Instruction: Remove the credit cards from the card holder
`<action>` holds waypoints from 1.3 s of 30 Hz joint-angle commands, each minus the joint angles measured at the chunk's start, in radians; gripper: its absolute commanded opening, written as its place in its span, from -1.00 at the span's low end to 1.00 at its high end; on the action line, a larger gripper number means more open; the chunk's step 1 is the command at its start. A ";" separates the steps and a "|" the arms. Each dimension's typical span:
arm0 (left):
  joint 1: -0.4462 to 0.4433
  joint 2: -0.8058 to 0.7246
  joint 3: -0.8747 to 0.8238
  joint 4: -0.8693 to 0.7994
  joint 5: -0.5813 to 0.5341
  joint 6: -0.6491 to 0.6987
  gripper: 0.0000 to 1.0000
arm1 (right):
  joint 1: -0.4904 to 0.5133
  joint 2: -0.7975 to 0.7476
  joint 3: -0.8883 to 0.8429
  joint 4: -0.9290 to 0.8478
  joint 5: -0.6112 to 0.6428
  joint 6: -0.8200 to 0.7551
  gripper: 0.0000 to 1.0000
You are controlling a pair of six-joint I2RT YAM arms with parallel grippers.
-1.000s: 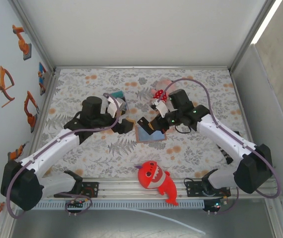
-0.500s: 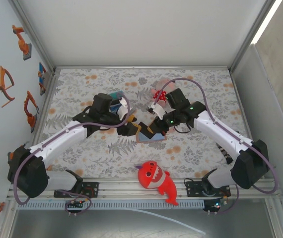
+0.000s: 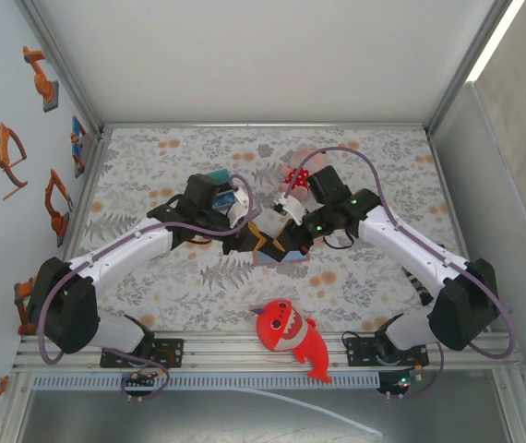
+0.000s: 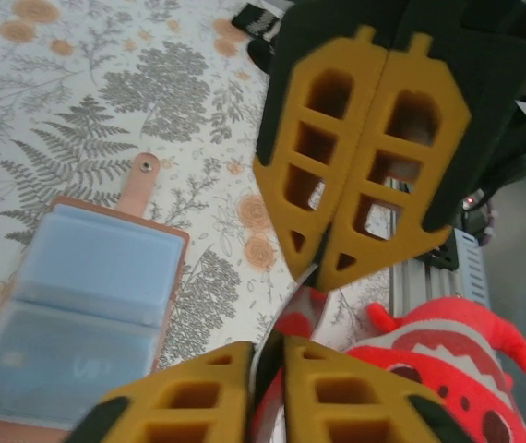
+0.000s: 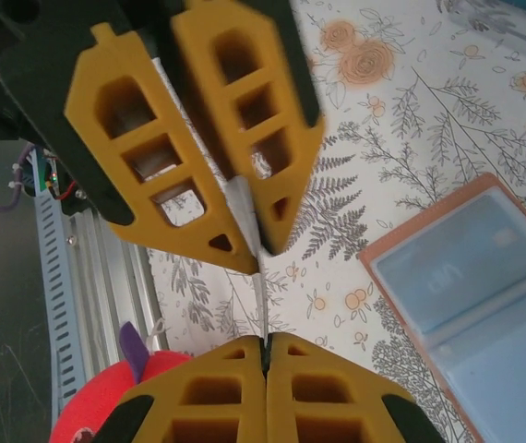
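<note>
Yellow lattice fingers of the left tool are now pressing together, where a second ago they were standing wide apart. The left arm has been swinging in toward the middle of the floral-patterned table. Its tool is now pinching the same thin black credit card that the right tool is gripping. Both tools are clamping narrow on it, tip to tip, with the card standing edge-on between them.

To my eye this is looking like a handover. One card is already out of the holder and passing from right to left, and the right tool is going to have to let go before the left can carry it off.

The tan leather card holder is lying open and flat on the table, blue-grey pockets facing up, its small tab sticking out from one edge. It is sitting just beside and beneath the meeting tools, touching neither. I am guessing more cards are waiting in those pockets.
</note>
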 commanded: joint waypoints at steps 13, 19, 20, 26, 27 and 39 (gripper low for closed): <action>0.023 -0.120 -0.091 0.133 -0.024 -0.057 -1.00 | 0.006 -0.161 -0.125 0.238 0.118 0.161 -0.21; 0.043 -0.241 -0.207 0.333 -0.115 -0.215 -1.00 | 0.001 -0.291 -0.247 0.449 0.203 0.334 0.08; 0.042 -0.263 -0.226 0.372 -0.139 -0.246 -1.00 | 0.001 -0.308 -0.268 0.485 0.211 0.364 0.09; 0.044 -0.376 -0.329 0.593 -0.244 -0.445 -1.00 | -0.007 -0.359 -0.400 0.782 0.177 0.574 0.19; 0.044 -0.386 -0.344 0.627 -0.250 -0.477 -1.00 | -0.008 -0.351 -0.409 0.824 0.158 0.603 0.19; 0.046 -0.387 -0.390 0.848 -0.172 -0.676 -1.00 | -0.016 -0.212 -0.386 1.092 -0.055 0.726 0.16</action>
